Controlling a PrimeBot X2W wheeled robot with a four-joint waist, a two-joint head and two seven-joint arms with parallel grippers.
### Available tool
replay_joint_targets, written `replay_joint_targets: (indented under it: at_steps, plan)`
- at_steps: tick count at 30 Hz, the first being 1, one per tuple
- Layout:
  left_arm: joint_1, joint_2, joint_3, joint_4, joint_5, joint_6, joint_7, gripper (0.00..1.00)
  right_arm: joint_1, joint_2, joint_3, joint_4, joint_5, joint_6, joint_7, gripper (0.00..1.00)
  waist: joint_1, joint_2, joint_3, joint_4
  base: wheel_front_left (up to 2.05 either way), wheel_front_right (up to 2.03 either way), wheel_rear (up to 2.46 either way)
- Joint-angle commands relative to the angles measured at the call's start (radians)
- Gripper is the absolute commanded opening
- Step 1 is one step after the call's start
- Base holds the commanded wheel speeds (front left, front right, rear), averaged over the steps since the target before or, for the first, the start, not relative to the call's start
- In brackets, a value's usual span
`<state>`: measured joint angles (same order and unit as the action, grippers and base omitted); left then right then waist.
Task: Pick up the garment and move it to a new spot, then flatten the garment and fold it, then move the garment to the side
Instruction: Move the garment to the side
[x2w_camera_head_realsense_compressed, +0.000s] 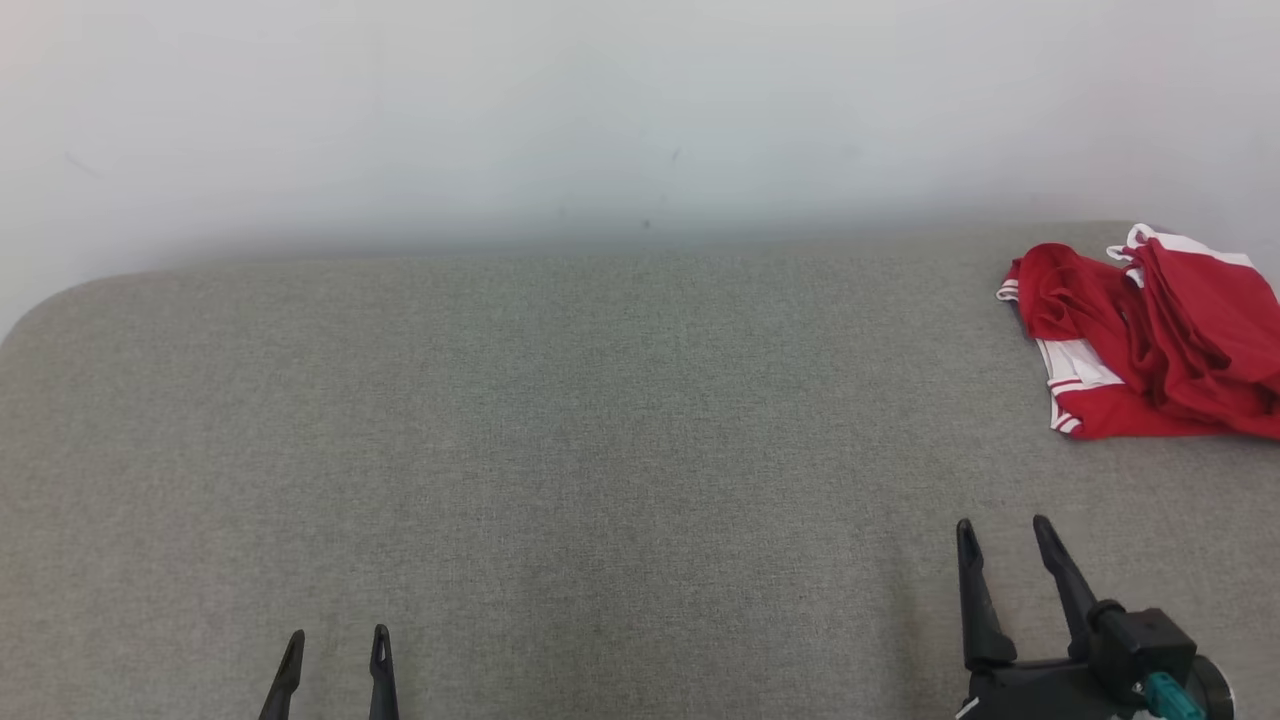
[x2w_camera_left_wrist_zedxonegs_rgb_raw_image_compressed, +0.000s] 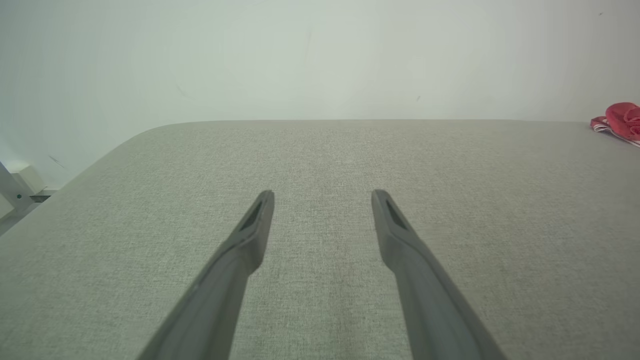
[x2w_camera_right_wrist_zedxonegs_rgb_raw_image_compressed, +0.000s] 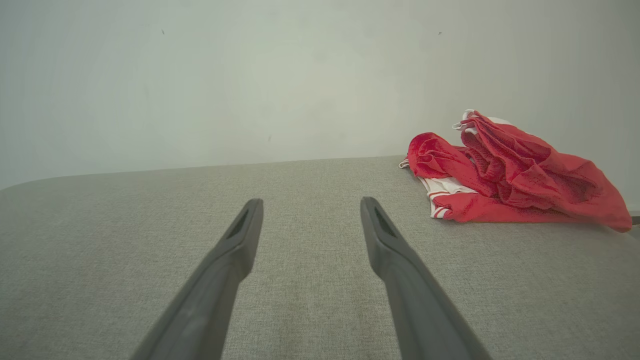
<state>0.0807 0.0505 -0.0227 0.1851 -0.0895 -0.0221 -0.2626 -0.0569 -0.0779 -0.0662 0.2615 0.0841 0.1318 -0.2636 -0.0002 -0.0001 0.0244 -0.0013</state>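
Observation:
A crumpled red garment (x2w_camera_head_realsense_compressed: 1140, 345) with white trim lies bunched at the far right of the grey fabric surface (x2w_camera_head_realsense_compressed: 600, 450), partly cut off by the head view's right edge. The right wrist view has the garment (x2w_camera_right_wrist_zedxonegs_rgb_raw_image_compressed: 510, 180) ahead and to the right, and a small piece of the garment (x2w_camera_left_wrist_zedxonegs_rgb_raw_image_compressed: 620, 120) peeks in at the right edge of the left wrist view. My right gripper (x2w_camera_head_realsense_compressed: 1002, 528) hovers open near the front right, well short of the garment, with nothing between its fingers. At the front left, my left gripper (x2w_camera_head_realsense_compressed: 337, 640) is open and empty too.
The grey surface has a rounded far-left corner (x2w_camera_head_realsense_compressed: 60, 300) and ends against a pale wall (x2w_camera_head_realsense_compressed: 640, 120). A pale fitting (x2w_camera_left_wrist_zedxonegs_rgb_raw_image_compressed: 20, 187) stands beyond the surface's left edge in the left wrist view.

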Motion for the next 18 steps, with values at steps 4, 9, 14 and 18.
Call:
replay_joint_targets:
  at_steps: [4,9,14,18]
  plan:
    - [0.013,0.000,0.005,0.010,0.012,0.013,-0.003,1.00,0.048,0.022,0.006,-0.022,-0.002,-0.003,0.000,1.00,0.0002,0.0001,-0.010,0.007,0.00,0.00,0.00]
    - [0.011,0.000,0.012,0.015,0.007,0.014,-0.003,1.00,0.077,0.028,0.031,-0.040,-0.011,-0.003,0.000,1.00,0.0002,0.0001,-0.014,0.003,0.00,0.00,0.00]
    - [-0.009,0.000,0.004,0.029,0.010,0.004,-0.003,1.00,0.101,0.029,0.078,-0.042,-0.015,-0.003,0.000,1.00,0.0002,0.0001,-0.018,-0.001,0.00,0.00,0.00]
    - [-0.015,0.000,0.000,0.035,-0.003,0.011,-0.003,1.00,0.108,0.029,0.103,-0.030,0.007,-0.003,0.000,1.00,0.0002,0.0001,-0.022,-0.008,0.00,0.00,0.00]
